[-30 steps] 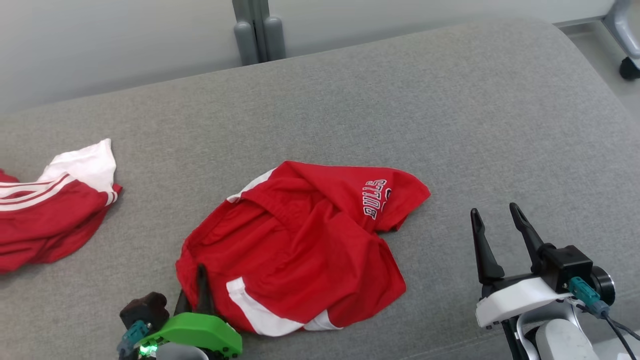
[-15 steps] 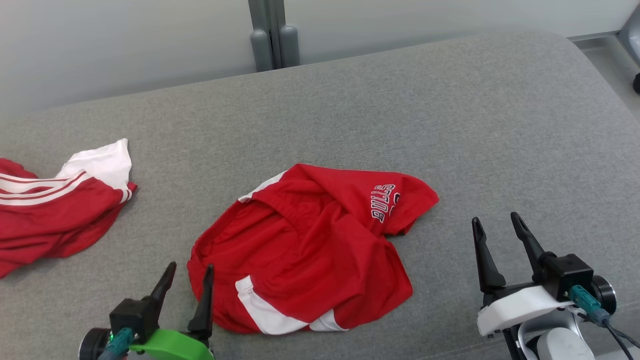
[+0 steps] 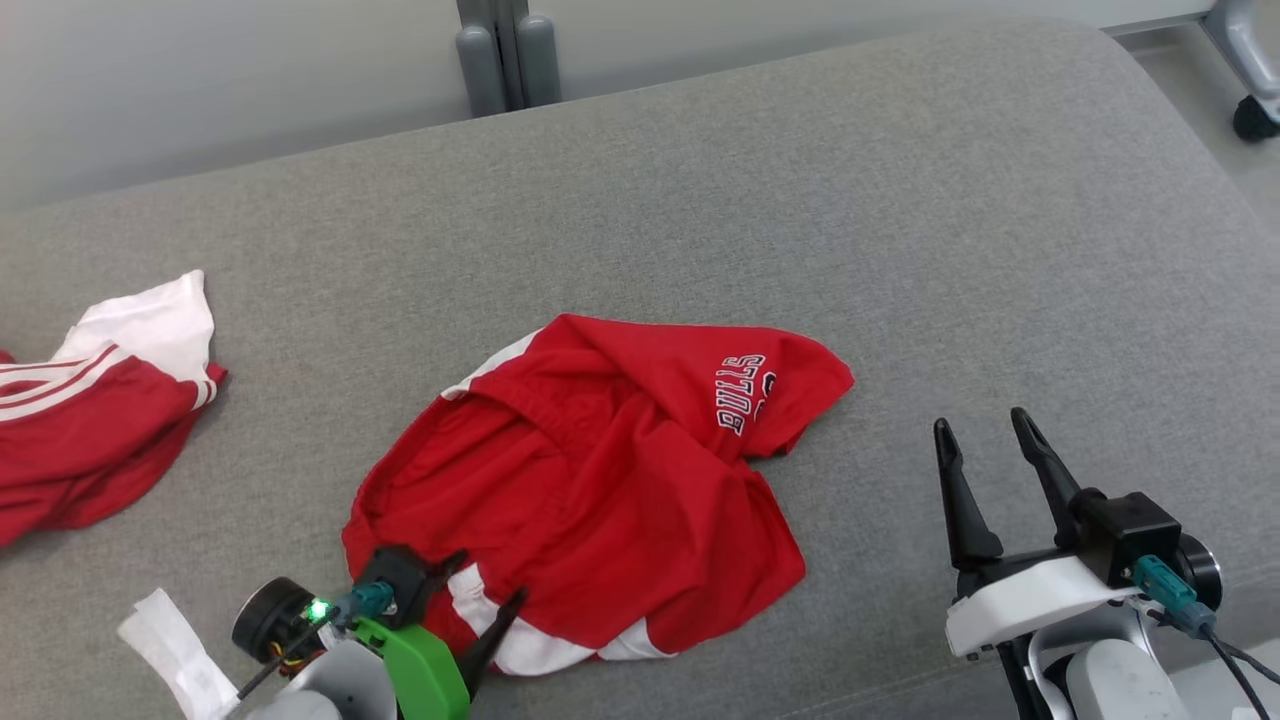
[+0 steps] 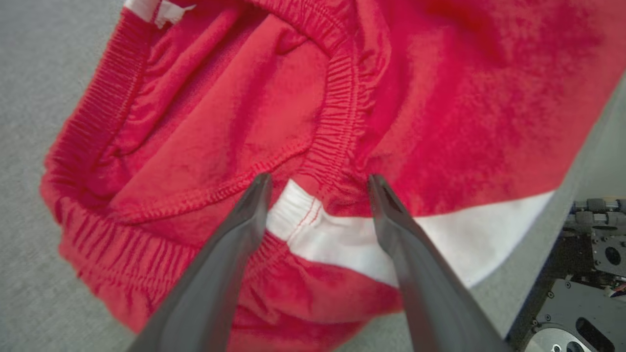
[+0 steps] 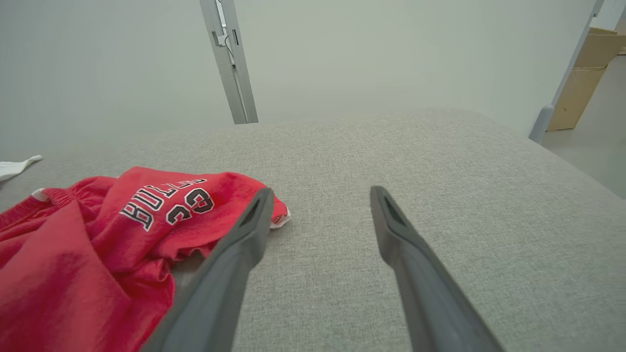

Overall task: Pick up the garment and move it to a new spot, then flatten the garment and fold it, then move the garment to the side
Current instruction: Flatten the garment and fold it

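Note:
The garment (image 3: 600, 480) is a pair of red shorts with white side stripes and "BULLS" lettering, lying crumpled in the middle of the grey cushioned surface (image 3: 900, 250). My left gripper (image 3: 478, 592) is open and hovers over the garment's near-left corner. In the left wrist view the garment (image 4: 440, 98) lies below the left gripper (image 4: 318, 182), whose fingertips straddle the elastic waistband and a white stripe without gripping. My right gripper (image 3: 980, 425) stands open to the right of the shorts, holding nothing. In the right wrist view the right gripper (image 5: 321, 191) is beside the garment (image 5: 98, 234).
A second red and white garment (image 3: 90, 430) lies at the far left. A white scrap (image 3: 175, 650) sits by my left wrist. A grey post (image 3: 500, 50) stands behind the surface, and a chair wheel (image 3: 1250, 115) is at the top right.
The left gripper went from shut at the shorts' near-left edge to open, drew back, then turned and came over the white-striped corner. The camera shifted slightly. The right arm stayed put.

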